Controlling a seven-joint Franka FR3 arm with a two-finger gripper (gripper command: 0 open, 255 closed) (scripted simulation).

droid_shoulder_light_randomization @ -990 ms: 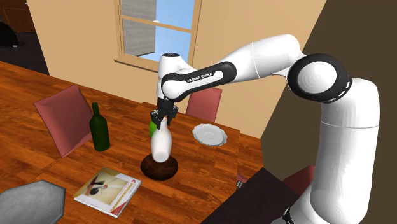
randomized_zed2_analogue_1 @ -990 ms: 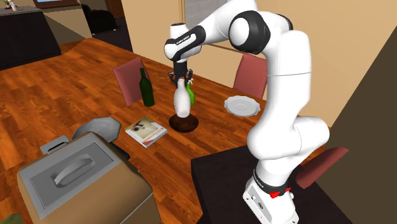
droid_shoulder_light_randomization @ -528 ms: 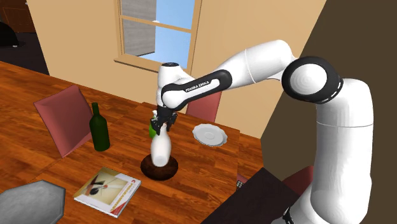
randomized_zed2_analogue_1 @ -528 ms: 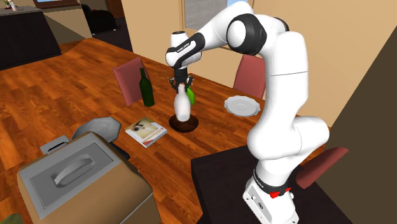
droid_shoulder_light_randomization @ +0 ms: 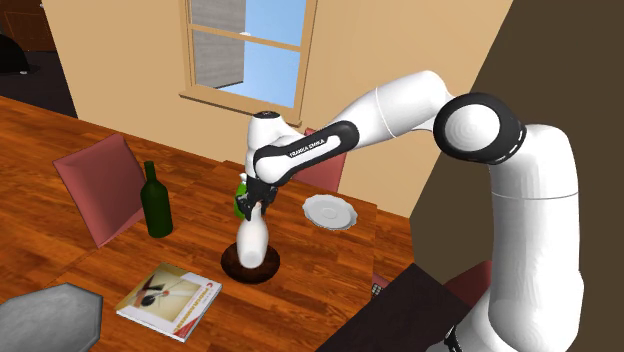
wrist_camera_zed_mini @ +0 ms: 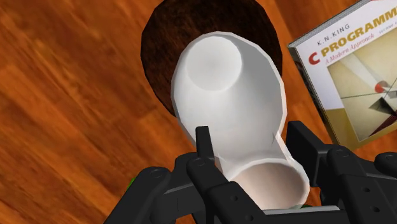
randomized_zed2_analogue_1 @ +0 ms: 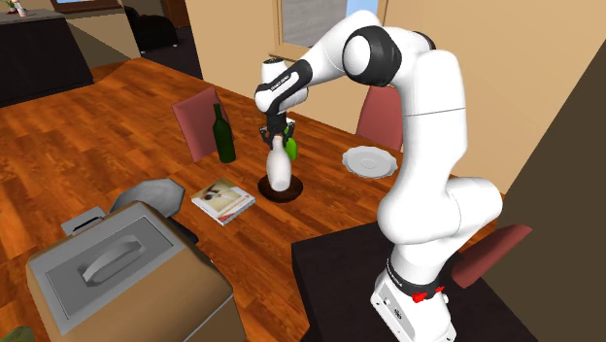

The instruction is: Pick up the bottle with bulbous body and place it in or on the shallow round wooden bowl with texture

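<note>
While the brown wooden table (droid_shoulder_light_randomization: 300, 300) spreads below, the white arm (droid_shoulder_light_randomization: 400, 105) reaches over it. 1 book (droid_shoulder_light_randomization: 168, 296) lies near a dark round bowl (droid_shoulder_light_randomization: 232, 268). A dark green bottle (droid_shoulder_light_randomization: 155, 205) stands well apart, toward the shoulder view's left. The white bulbous bottle (droid_shoulder_light_randomization: 252, 240) stands upright at the bowl's middle, its neck clasped between the 2 fingers of the black gripper (droid_shoulder_light_randomization: 257, 203).

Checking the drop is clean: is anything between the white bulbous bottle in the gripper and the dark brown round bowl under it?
Nothing visible does. The black gripper clasps the white bulbous bottle by its neck, with its base directly over the dark brown round bowl and no object between them.
</note>
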